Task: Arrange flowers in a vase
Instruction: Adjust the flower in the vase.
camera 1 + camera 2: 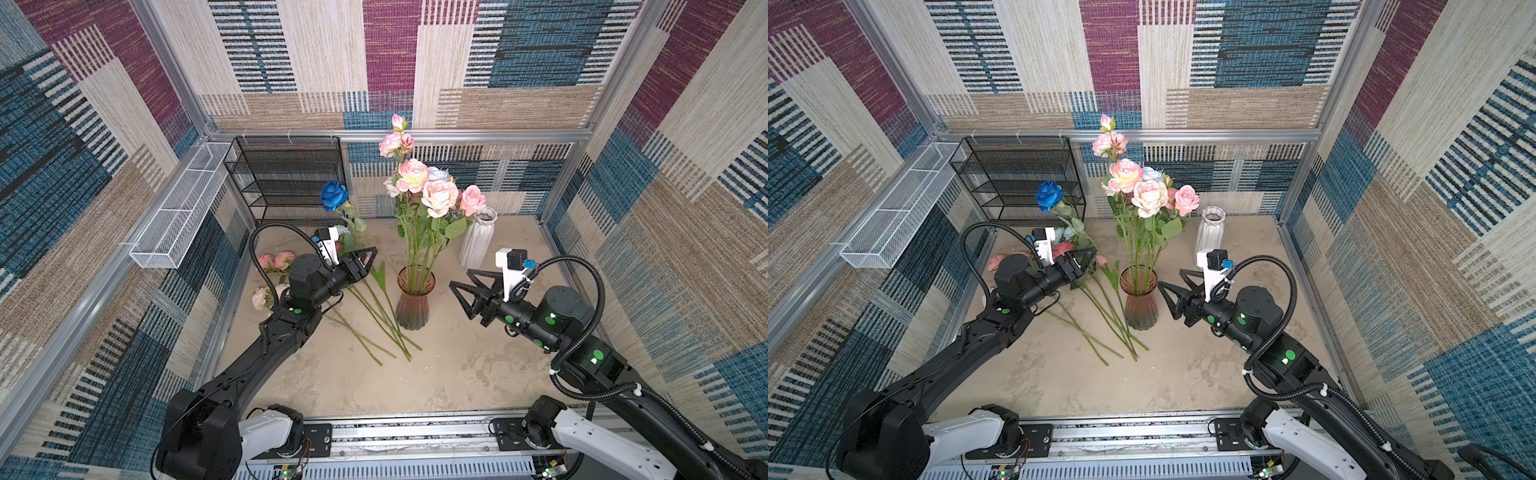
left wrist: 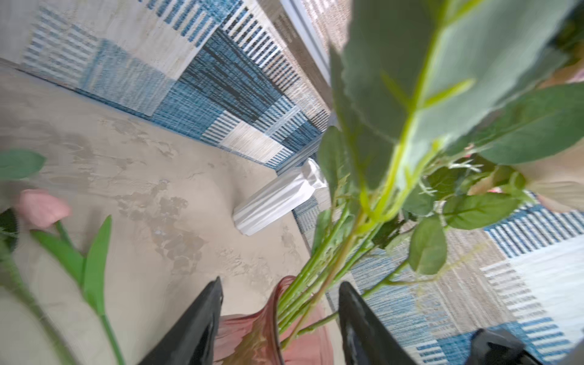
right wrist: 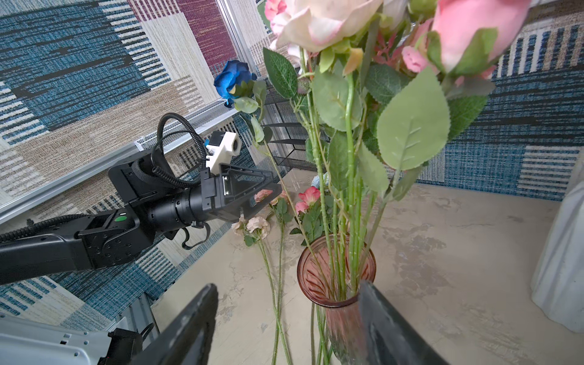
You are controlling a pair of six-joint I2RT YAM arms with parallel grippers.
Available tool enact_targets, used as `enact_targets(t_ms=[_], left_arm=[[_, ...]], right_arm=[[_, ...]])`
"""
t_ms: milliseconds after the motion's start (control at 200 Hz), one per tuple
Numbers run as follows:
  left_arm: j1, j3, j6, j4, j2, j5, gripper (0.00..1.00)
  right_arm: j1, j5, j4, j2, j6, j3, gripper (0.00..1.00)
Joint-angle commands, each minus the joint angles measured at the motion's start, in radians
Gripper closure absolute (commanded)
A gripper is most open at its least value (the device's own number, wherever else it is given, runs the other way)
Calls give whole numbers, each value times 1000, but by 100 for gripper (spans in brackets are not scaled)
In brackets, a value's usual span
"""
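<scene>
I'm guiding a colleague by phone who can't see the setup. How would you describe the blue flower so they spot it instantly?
Find the pink glass vase holding pink and cream roses. Left of that bunch, in front of the black mesh shelf, one bloom leans away on a stem: the blue rose. It is the only deep blue flower; every other is pale or pink.
</scene>
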Motion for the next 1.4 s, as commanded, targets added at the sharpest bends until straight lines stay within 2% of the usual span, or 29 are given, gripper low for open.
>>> enact_targets(t_ms=[0, 85, 180, 346, 436, 601, 731, 921, 1052, 1242, 1392], left_arm=[[5, 15, -24, 156, 28, 54, 47], [13, 35, -51, 243, 64, 84, 61], [14, 67, -48, 233, 90, 88, 63], [11, 105, -25, 204, 106, 92, 91], [6, 114, -10, 179, 93, 87, 100], [-44, 151, 114, 28, 45, 39, 100], [-115, 181, 261, -102, 13, -64, 100], [-186, 186, 390, -162, 23, -173, 100], [-223, 201, 435, -179, 57, -206, 100], [-228, 204, 428, -196, 91, -199, 100], [-229, 193, 419, -204, 53, -219, 63]], right_arm=[[1, 14, 10, -4, -10, 7, 27], [1, 9, 12, 0, -10, 6, 27], [0, 12, 10, 2, -11, 8, 27], [1, 16, 7, 5, -19, 15, 27], [1, 17, 7, 9, -21, 18, 27], [1, 10, 18, 19, -23, 16, 27], [1, 6, 24, 21, -20, 8, 27], [1, 6, 21, 18, -17, 5, 27], [1, 4, 21, 18, -15, 7, 27], [1, 7, 19, 15, -13, 6, 27], [1, 7, 19, 12, -13, 9, 27]])
